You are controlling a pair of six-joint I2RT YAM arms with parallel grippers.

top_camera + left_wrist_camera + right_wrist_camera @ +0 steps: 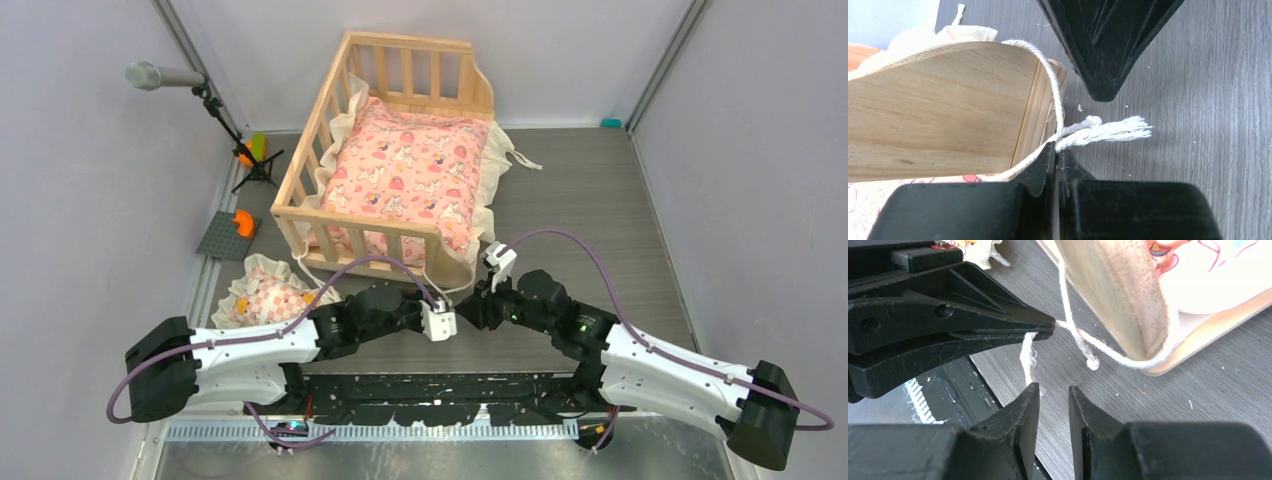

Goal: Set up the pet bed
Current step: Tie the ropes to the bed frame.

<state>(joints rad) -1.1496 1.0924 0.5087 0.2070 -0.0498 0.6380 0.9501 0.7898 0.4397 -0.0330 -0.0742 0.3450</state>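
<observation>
The pale wooden pet bed (303, 214) stands at the table's middle with a pink printed cushion (405, 170) inside. A white tie cord (1098, 131) from the cushion wraps around the bed's near right corner post (948, 120). My left gripper (1056, 147) is shut on this cord just beside the post, with the frayed end sticking out. In the right wrist view the cord (1083, 342) runs from the left gripper's tips (1045, 325) round the post (1108, 290). My right gripper (1054, 390) is slightly open and empty, just below the cord's hanging end.
A small frilled pillow (265, 295) lies on the table just beyond the left arm. A microphone stand (240, 140) and a grey plate with orange pieces (230, 232) sit at the left. Both arms meet close together at the bed's near right corner (468, 295).
</observation>
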